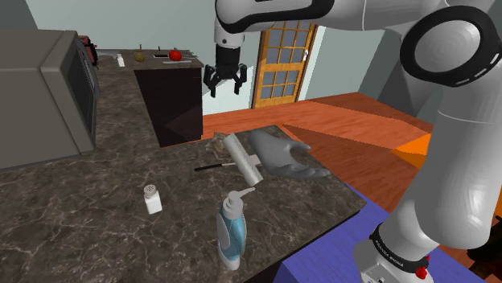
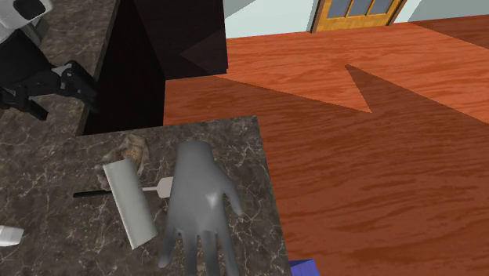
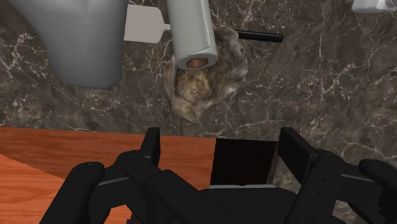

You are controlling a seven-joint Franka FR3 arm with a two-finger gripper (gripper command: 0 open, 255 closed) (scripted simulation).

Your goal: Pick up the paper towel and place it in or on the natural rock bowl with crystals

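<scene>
The dark marbled surface [image 1: 96, 201] ends in a corner close to the task's things, and beyond that edge lies orange wood floor [image 2: 353, 118]. The paper towel [image 1: 241, 158], a white roll on its side, lies near this corner. One end of it sits over the rim of the rough brownish rock bowl [image 2: 133, 149], and its middle crosses a spatula [image 2: 161, 187] with a black handle.

A grey model hand [image 1: 285, 153] lies just beside the roll at 3 o'clock in the shoulder view, just inside the surface edge. A dark cabinet [image 1: 173, 100] stands at 11 o'clock from the bowl, across a strip of floor.

Open surface stretches from the roll toward 9 o'clock as far as the microwave [image 1: 48, 88]. A salt shaker [image 1: 152, 198] stands at 8 o'clock from the roll, and a blue soap bottle [image 1: 232, 229] stands at 6 o'clock, both well apart from it.

The gripper [image 1: 224, 87] hangs in the air at 12 o'clock from the roll, well above it. Its fingers [image 3: 151, 143] are spread wide, holding and touching nothing. In the wrist view the surface edge and the floor lie under them, with the bowl just past that edge.

A black band [image 1: 398, 251] on the arm's base carries small white lettering that is too fine to read.
</scene>
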